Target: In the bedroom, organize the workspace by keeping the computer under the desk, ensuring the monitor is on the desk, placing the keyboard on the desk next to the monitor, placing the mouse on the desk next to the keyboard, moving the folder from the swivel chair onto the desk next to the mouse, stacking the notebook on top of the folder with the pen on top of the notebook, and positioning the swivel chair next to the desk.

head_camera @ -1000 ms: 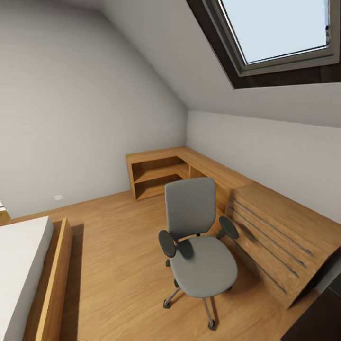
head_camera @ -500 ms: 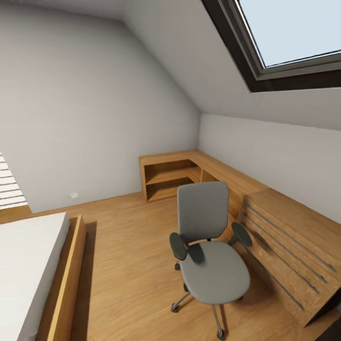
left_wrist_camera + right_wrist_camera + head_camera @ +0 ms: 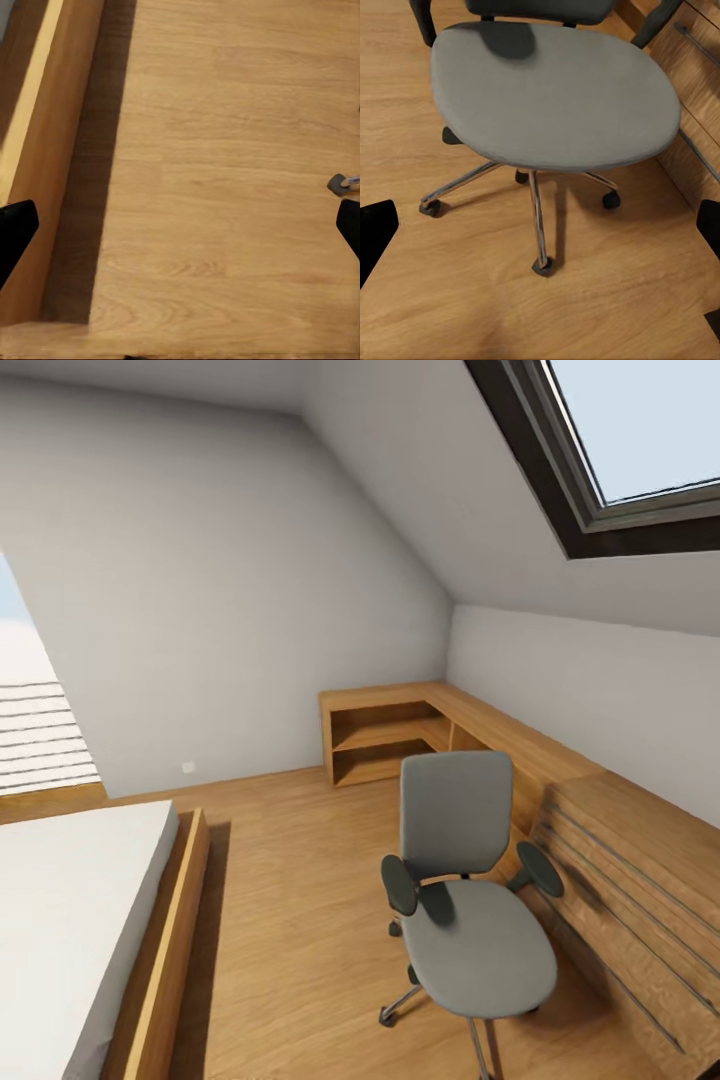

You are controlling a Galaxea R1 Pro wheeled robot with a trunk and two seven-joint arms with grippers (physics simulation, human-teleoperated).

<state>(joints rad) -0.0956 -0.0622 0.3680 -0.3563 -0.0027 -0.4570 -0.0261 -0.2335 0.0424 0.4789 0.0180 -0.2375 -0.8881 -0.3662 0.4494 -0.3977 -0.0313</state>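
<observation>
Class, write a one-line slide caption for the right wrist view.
Grey swivel chair with bare seat on wooden floor, beside a wooden drawer unit.

A white-topped bed (image 3: 70, 920) borders the wooden floor (image 3: 290, 920); a corner shelf (image 3: 385, 735) stands beneath a skylight (image 3: 640, 430).

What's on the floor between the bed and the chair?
Nothing: in the head view, only bare wooden floor lies between the bed and the chair.
</observation>
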